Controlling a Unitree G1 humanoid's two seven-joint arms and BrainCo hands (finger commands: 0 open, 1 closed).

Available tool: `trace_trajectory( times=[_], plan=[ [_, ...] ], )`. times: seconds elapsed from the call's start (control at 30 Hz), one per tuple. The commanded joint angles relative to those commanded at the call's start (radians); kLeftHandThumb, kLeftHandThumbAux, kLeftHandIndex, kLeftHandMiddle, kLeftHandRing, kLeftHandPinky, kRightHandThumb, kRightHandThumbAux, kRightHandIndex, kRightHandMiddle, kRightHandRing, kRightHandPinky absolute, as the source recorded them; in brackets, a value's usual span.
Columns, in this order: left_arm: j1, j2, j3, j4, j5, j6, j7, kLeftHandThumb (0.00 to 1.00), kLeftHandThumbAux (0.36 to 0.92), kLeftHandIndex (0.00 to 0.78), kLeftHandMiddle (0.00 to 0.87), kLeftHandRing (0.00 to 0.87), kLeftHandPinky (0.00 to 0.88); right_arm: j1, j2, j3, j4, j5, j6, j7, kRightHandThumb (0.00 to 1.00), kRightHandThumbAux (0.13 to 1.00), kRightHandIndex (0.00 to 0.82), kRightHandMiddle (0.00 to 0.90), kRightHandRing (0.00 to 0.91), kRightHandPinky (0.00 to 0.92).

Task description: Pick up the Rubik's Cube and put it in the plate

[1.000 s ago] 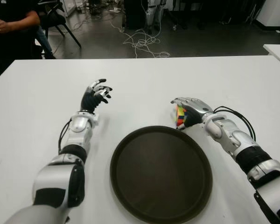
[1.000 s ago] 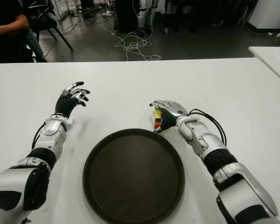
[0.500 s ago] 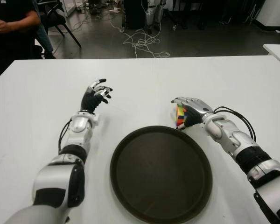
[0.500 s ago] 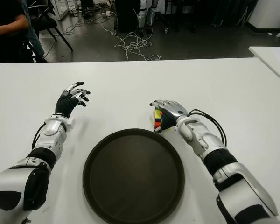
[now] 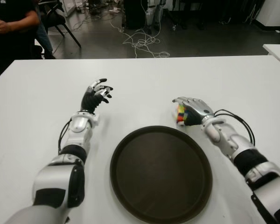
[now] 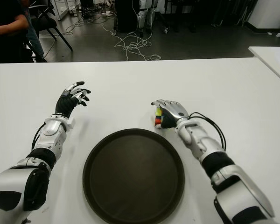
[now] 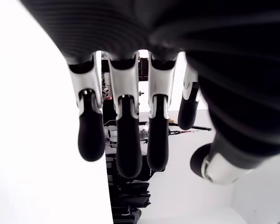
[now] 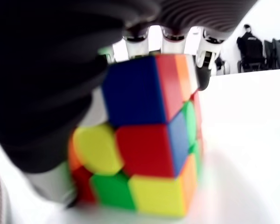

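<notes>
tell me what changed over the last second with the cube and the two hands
The right hand, closed on the multicoloured Rubik's Cube, has shifted slightly away from the round dark plate, and the cube went with it, now clear of the rim instead of overlapping it. The plate and the open left hand, left of the plate above the white table, stayed put.

Rubik's Cube mostly hidden under the right hand in the eye views, only a sliver of coloured face showing; in the right wrist view its near edges are blurred and the fingers are cut off behind it (contact with the table can't be told). Person at the far left is cut off by the picture's edge. Both forearms run out of the bottom edge.
</notes>
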Motion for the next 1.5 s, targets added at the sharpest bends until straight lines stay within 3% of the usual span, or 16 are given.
trace_trajectory(
  times=[0.13, 0.5, 0.8, 1.5],
  plan=[
    [0.0, 0.001, -0.003, 0.0, 0.004, 0.0, 0.007, 0.134, 0.653, 0.223, 0.421, 0.505, 0.573, 0.003, 0.016, -0.019, -0.005, 0.01, 0.044, -0.027, 0.677, 0.746, 0.384, 0.272, 0.278, 0.302],
    [0.002, 0.0, 0.002, 0.0, -0.002, -0.008, 0.001, 0.136, 0.651, 0.228, 0.431, 0.511, 0.575, 0.018, 0.052, -0.064, -0.015, 0.019, 0.119, -0.128, 0.7, 0.734, 0.41, 0.321, 0.323, 0.321],
    [0.0, -0.001, 0.001, -0.001, -0.001, 0.0, 0.005, 0.126, 0.683, 0.231, 0.438, 0.517, 0.584, 0.024, 0.059, -0.091, -0.005, 0.034, 0.095, -0.177, 0.699, 0.735, 0.41, 0.392, 0.403, 0.389],
    [0.002, -0.005, 0.004, 0.0, -0.005, -0.009, 0.012, 0.147, 0.687, 0.232, 0.454, 0.526, 0.593, 0.006, 0.062, -0.117, 0.073, 0.054, 0.009, -0.278, 0.701, 0.734, 0.411, 0.372, 0.39, 0.402]
  ],
)
